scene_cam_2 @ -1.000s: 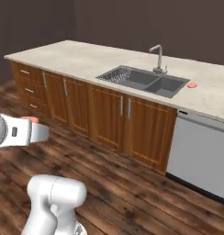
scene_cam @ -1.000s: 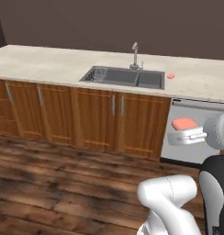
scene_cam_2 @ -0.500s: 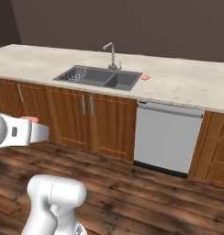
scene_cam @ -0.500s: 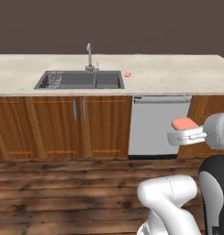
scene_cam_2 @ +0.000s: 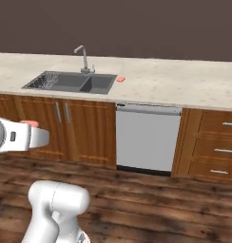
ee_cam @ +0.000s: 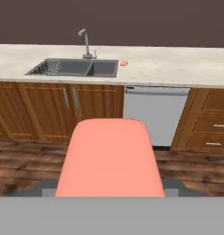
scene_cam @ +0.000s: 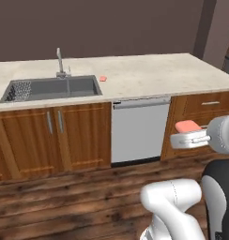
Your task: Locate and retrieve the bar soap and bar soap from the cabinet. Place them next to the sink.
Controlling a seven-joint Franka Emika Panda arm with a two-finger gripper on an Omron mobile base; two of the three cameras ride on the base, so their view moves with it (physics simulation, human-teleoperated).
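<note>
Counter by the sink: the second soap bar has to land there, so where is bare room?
The counter is bare from the placed bar soap, just right of the sink, to its right end. Behind the sink only a thin strip remains around the faucet. The gripper holds the other bar soap.

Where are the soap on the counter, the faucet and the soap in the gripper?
Soap on the counter (scene_cam: 103, 78), left base view: its top.
Faucet (scene_cam_2: 83, 58), right base view: upright stem.
Soap in the gripper (ee_cam: 109, 158), hand view: its flat face.
</note>
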